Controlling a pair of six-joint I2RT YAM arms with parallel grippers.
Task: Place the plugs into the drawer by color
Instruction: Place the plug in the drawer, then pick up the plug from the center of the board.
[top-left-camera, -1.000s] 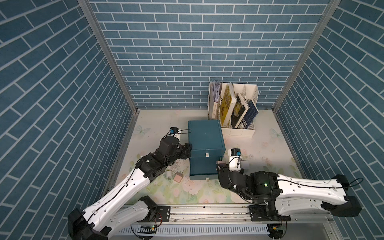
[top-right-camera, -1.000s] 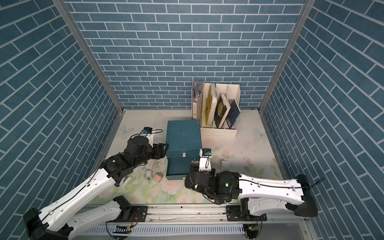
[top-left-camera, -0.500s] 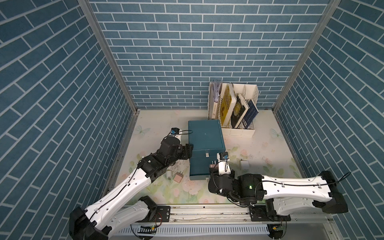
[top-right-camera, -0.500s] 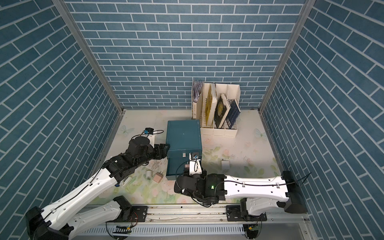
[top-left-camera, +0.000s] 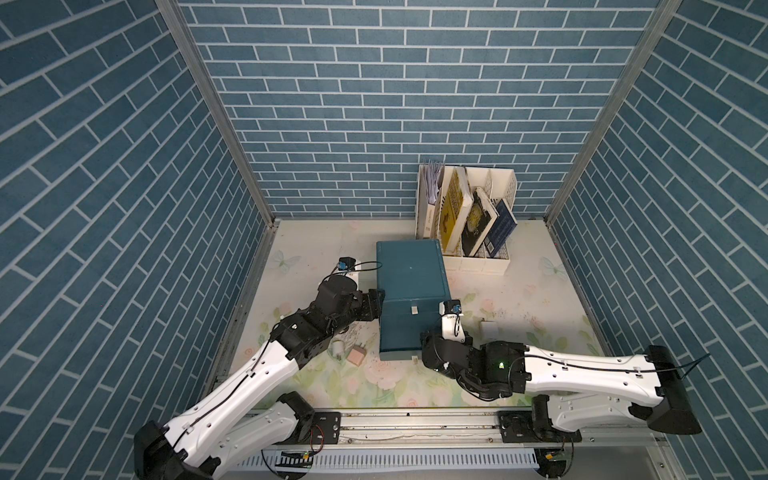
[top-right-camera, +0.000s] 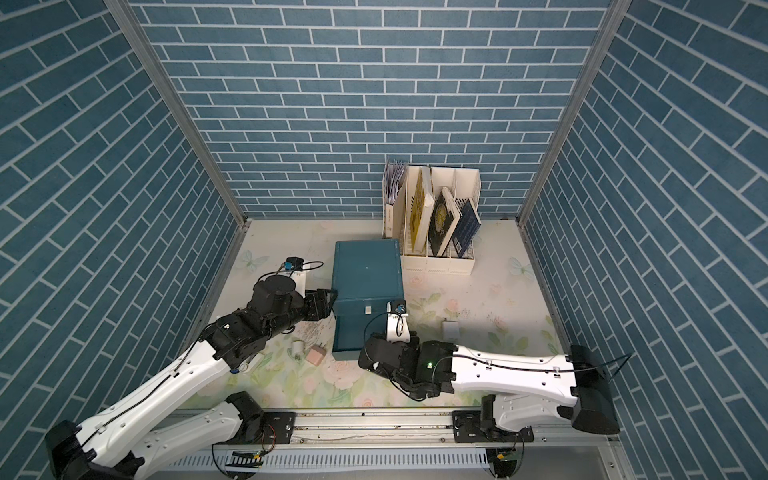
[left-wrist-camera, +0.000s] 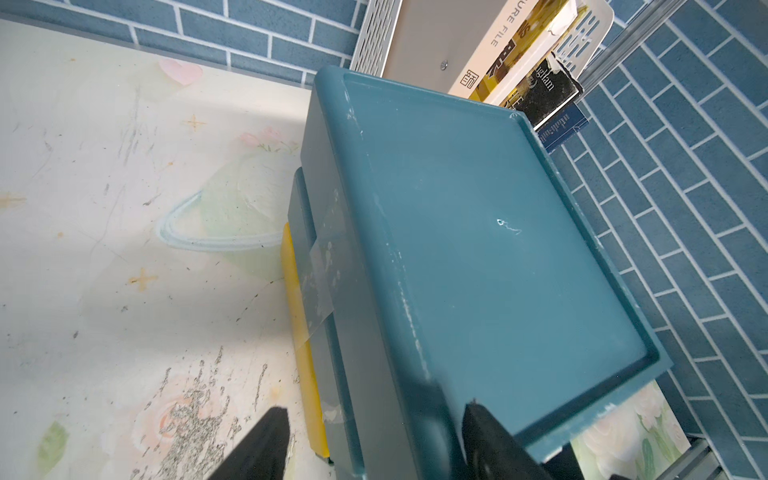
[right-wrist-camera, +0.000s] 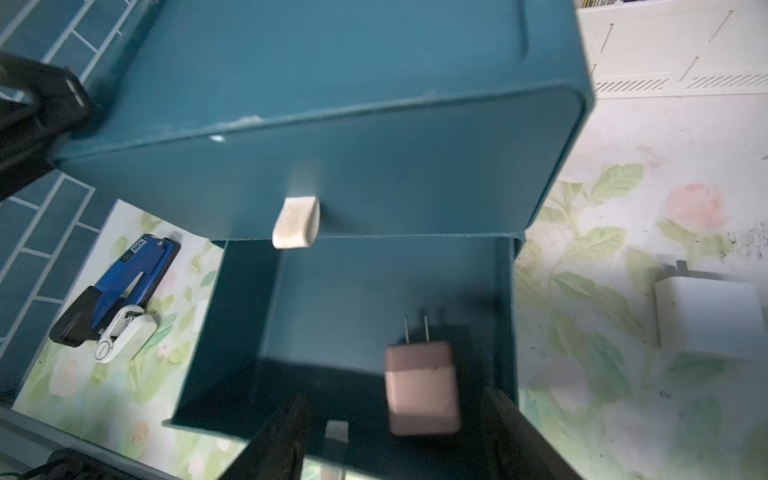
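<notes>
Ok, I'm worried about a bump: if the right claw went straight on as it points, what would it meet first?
Probably the pink plug, loose between the spread jaws of the right claw; beyond it, the floor of the open drawer. Depth is unclear.

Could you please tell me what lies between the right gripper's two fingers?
A pink plug, blurred, over the open drawer, touching neither finger of the right gripper; the right wrist view shows it.

Floral-printed tabletop (top-left-camera: 519, 266), bearing: teal drawer cabinet (top-left-camera: 411, 270), centre; white file rack (top-left-camera: 482, 264) behind; white plug (top-left-camera: 489, 329) right; pink plug (top-left-camera: 357, 356) and pale plug (top-left-camera: 338, 347) left.
</notes>
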